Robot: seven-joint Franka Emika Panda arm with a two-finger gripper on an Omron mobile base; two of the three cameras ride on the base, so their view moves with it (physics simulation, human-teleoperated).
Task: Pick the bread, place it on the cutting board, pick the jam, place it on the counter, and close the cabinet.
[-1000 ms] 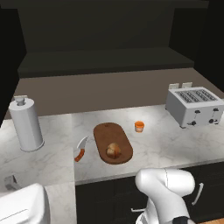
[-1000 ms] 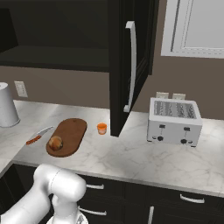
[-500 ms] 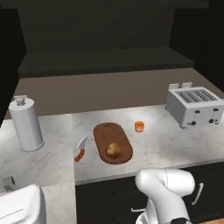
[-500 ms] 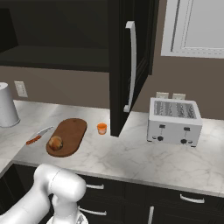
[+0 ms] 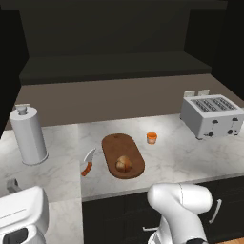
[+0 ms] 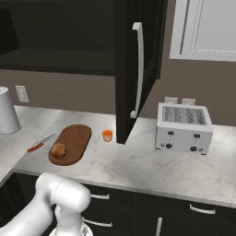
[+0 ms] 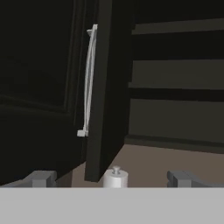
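On the board [image 5: 110, 144] I see the bread [image 5: 123, 164], jam [image 5: 151, 137] beside it; cabinet [image 6: 130, 69] door open, gripper [image 7: 113, 178] fingers apart.

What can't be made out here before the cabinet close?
- Claw: hand view shows two finger tips set apart with nothing between; the bottom edge cuts off the rest.
- Cabinet: the interior is too dark in both base views to read what the shelves hold.
- Jam: too small to read lid or contents.
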